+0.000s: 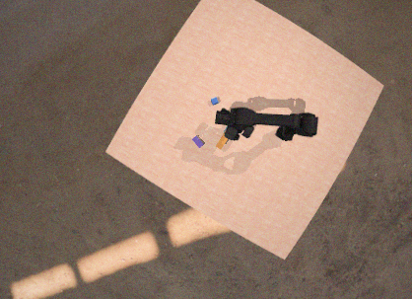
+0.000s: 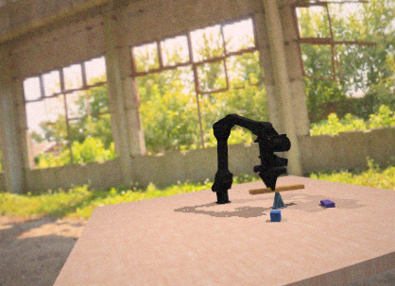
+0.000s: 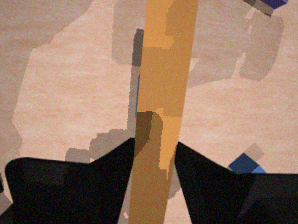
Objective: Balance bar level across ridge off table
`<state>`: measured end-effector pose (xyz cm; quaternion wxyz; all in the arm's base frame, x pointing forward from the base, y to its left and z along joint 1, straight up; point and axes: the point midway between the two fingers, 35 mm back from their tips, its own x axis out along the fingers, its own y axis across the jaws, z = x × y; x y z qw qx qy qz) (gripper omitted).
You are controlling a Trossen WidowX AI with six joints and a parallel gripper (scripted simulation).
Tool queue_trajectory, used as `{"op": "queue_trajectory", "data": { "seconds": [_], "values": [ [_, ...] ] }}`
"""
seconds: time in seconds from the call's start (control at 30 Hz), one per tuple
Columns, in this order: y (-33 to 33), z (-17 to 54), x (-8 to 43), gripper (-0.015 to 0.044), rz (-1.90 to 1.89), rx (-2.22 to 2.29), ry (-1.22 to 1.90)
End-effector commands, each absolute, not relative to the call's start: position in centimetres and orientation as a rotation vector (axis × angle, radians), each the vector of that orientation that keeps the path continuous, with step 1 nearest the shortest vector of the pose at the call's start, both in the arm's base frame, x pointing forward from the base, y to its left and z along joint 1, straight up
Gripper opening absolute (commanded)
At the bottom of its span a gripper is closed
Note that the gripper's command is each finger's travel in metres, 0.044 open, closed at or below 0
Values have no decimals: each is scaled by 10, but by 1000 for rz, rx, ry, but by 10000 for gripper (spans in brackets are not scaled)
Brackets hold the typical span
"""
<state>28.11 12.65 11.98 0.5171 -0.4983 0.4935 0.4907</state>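
Lowering should be gentle; black fingers [image 2: 270,182] pinch the long orange bar [image 1: 222,141] [image 2: 288,188] [image 3: 167,75] above the teal wedge-shaped ridge [image 2: 279,201] [image 3: 137,97], towards four o'clock in the exterior view. Settle it level; release evenly.

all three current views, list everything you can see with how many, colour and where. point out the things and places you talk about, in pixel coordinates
bar [image 1: 222,141] [image 2: 293,188] [image 3: 167,75]: one, orange-brown, between the jaws, above the ridge
ridge [image 2: 279,201]: one, blue-grey, on the table under the bar
cube [image 1: 215,101] [image 2: 275,216] [image 3: 244,164]: one, blue, on the table near the ridge
block [image 1: 198,141] [image 2: 327,204] [image 3: 275,3]: one, purple, on the table, apart from the bar
table [image 1: 187,63] [image 2: 156,244] [image 3: 60,100]: one, pale pink, under everything listed above
windows: several, rust-brown frames, in the wall behind
arm [image 1: 276,119] [image 2: 222,155]: one, black, standing on the table
jaws: one pair, black, closed on the bar
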Motion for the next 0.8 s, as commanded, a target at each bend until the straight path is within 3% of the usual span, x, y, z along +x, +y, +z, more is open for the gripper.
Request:
{"op": "queue_trajectory", "data": {
  "seconds": [0.0, 0.77],
  "values": [
    [126, 118, 281, 0, 1178, -1198, 1187],
    [126, 116, 281, 0, 1178, -1198, 1187]
  ]
}}
